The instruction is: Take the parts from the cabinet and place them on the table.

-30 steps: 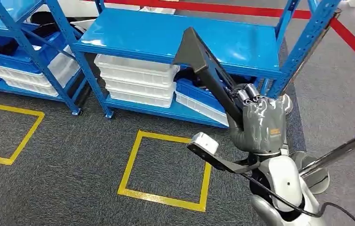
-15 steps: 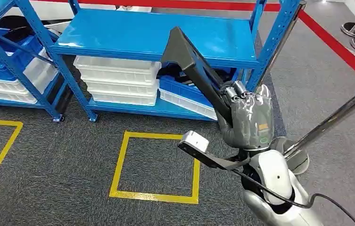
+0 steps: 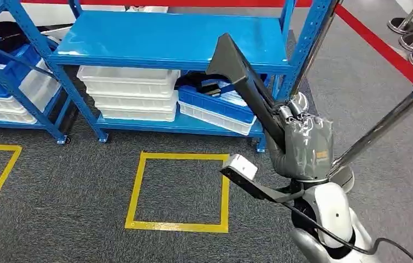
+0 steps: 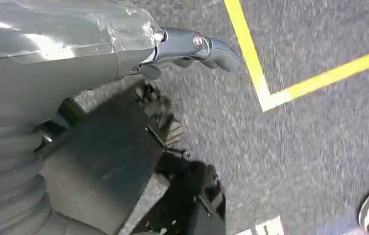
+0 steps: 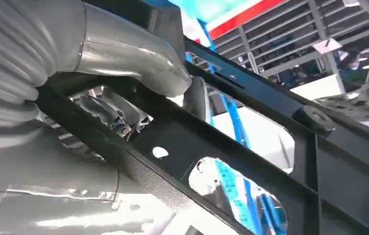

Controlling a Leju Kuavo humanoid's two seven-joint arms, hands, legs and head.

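While the right hand grips the dark part at its lower end, the piece slants up and away from the fingers, in front of the blue cabinet. Left hand's hold: nothing.

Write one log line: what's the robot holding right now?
right hand: grips dark part | left hand: holds nothing | blue cabinet ahead
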